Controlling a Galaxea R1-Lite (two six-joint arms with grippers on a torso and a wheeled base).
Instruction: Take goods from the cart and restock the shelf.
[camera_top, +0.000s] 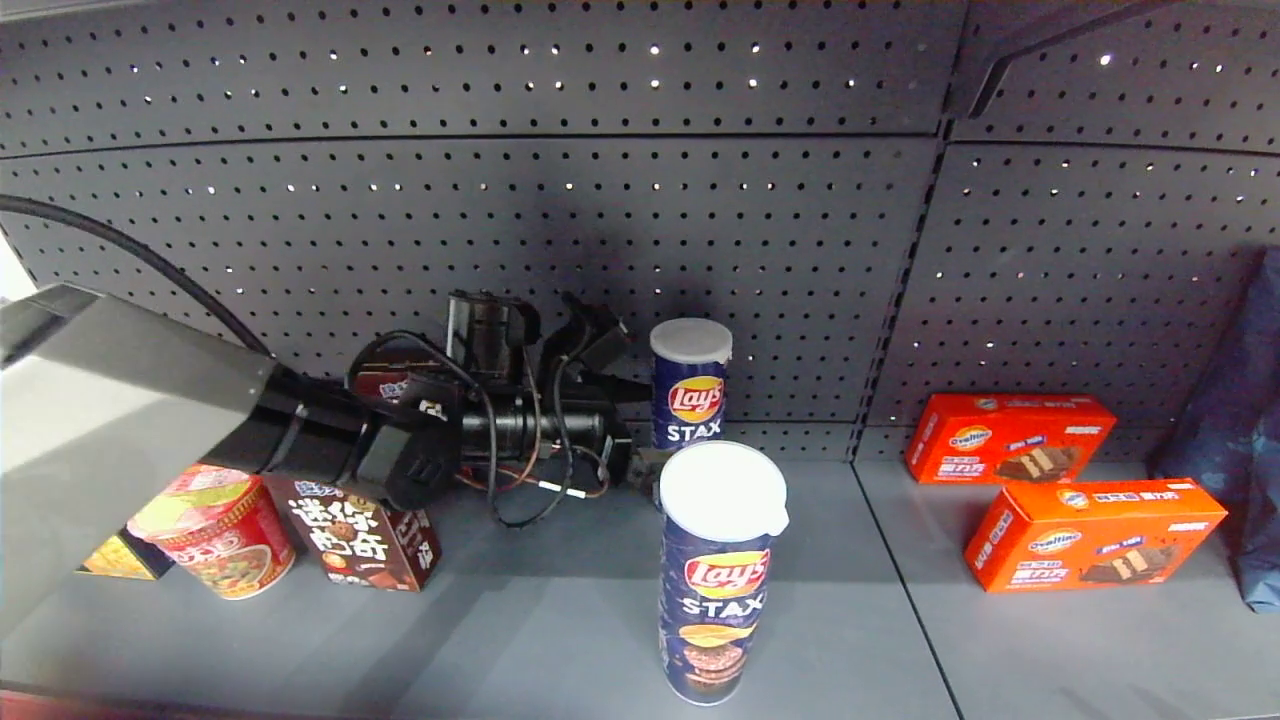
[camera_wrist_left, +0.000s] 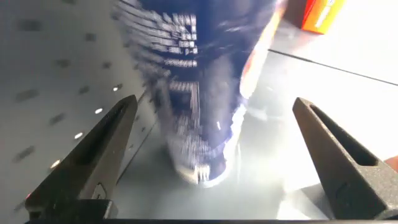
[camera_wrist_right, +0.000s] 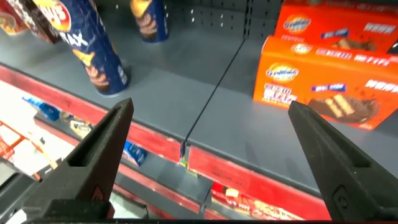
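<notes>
Grey shelf (camera_top: 560, 620): rear chip can (camera_top: 690, 385) stands upright at the back, front chip can (camera_top: 718, 580) at its 6 o'clock. Left claw (camera_wrist_left: 214, 102), spread, sits at its 9 o'clock; right claw (camera_wrist_right: 210, 104) spread too. Orange boxes (camera_top: 1010, 438) at 3 o'clock.

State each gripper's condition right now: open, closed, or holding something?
Left gripper: open, straddling the rear chip can, not gripping it.
Right gripper: open, holding nothing.

Grey boxy left arm (camera_top: 130, 390) carries looped black cables (camera_top: 520, 505) and a dark-fingered claw (camera_wrist_left: 214, 102).
</notes>
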